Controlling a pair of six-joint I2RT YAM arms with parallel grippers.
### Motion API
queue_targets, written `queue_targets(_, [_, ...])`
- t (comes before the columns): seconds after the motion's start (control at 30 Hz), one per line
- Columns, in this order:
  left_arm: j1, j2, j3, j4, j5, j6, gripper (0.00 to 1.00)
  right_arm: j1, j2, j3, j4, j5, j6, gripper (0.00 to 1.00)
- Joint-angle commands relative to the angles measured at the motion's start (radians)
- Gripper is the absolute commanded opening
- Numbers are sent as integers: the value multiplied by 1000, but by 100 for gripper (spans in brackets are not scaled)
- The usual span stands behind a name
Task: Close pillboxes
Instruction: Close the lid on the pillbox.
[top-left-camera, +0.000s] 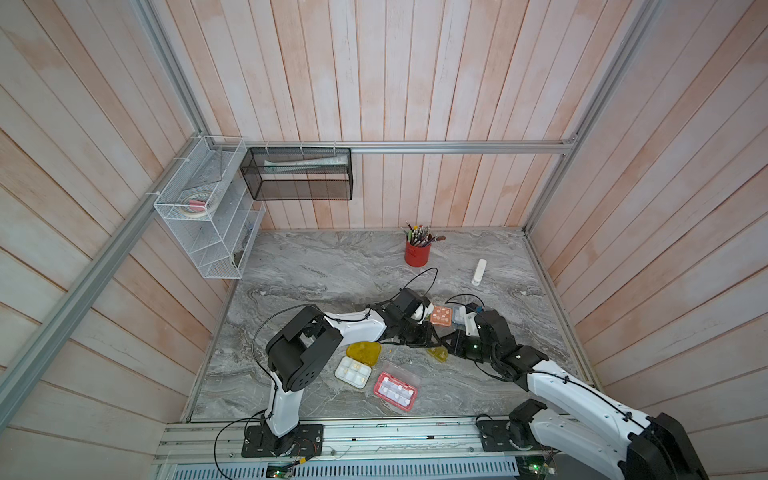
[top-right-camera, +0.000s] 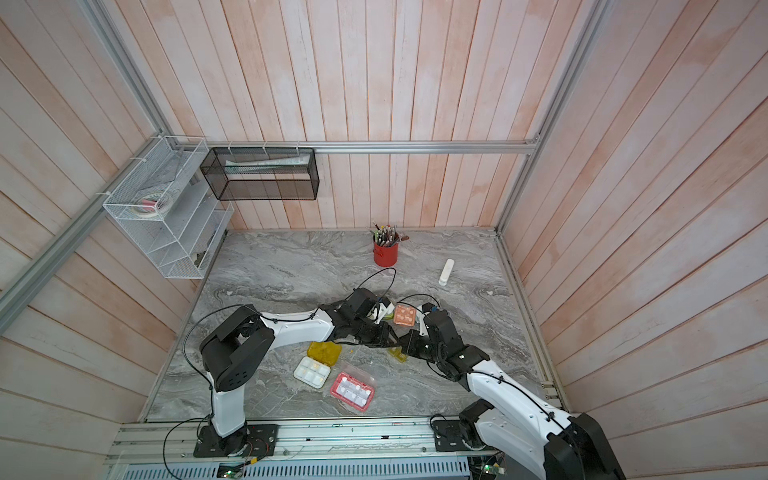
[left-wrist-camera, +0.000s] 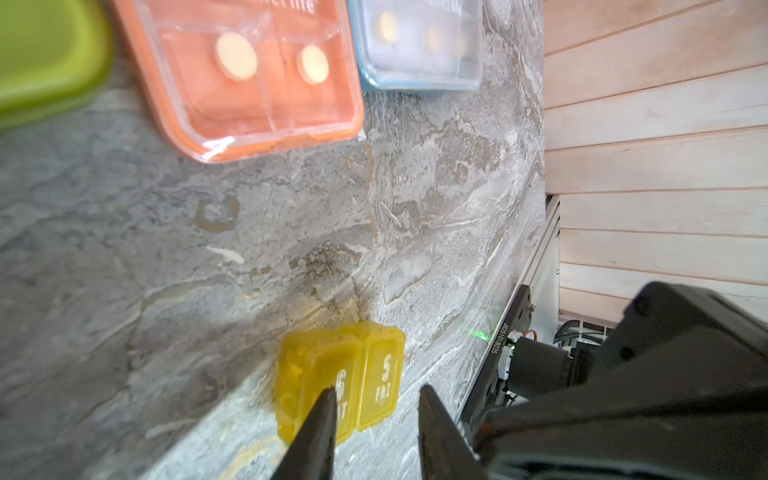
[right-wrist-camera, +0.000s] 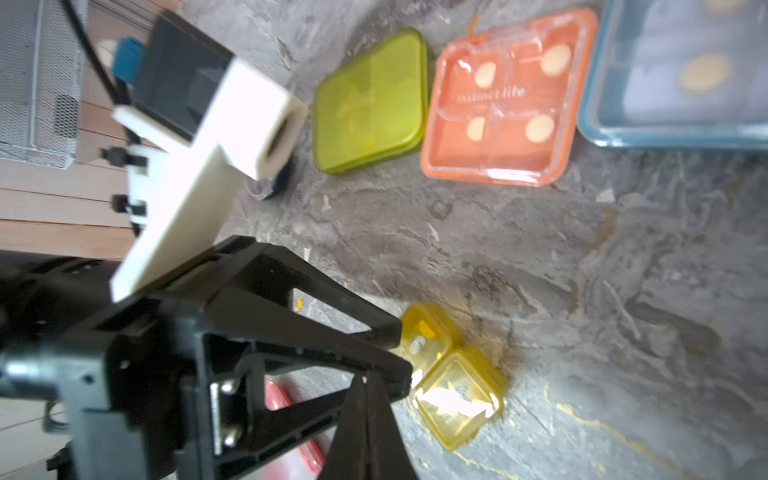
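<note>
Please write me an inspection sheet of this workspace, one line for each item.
Surface: grey marbled tabletop.
Job's things: yellow pillbox and pink-red pillbox lie open; orange pillbox, light blue pillbox and lime pillbox look closed; small yellow pillbox, lids unclear.
Clutter: red cup of pencils and white stick, at the far side.
Grippers: left gripper open, tips at the small yellow pillbox; right gripper shut, nothing seen in it.
Cables: black cables loop above both wrists.
Surroundings: plank walls, white wire basket, black mesh basket.
</note>
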Motion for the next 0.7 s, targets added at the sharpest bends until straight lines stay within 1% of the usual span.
queue_targets(0.0, [24, -90, 6, -33, -15, 23, 39, 6, -14, 25, -54, 3, -23, 6])
queue_targets(0.07, [41, -142, -11, -40, -18, 29, 39, 6, -23, 24, -53, -23, -25, 10])
queue_targets(0.17, [69, -232, -54, -60, -32, 42, 41, 18, -27, 25, -42, -78, -35, 20])
queue_targets(0.23, [91, -300, -90, -82, -44, 54, 43, 49, -30, 35, -43, -88, -42, 29])
queue_targets(0.4, [149, -465, -212, -134, -71, 82, 47, 147, -3, 66, -30, -117, -69, 44])
queue_targets(0.53, [200, -578, -334, -144, -70, 86, 50, 223, 51, 94, -16, -143, -110, 50])
queue_targets(0.67, [248, -661, -440, -129, -54, 66, 50, 315, 125, 159, -44, -146, -173, 53])
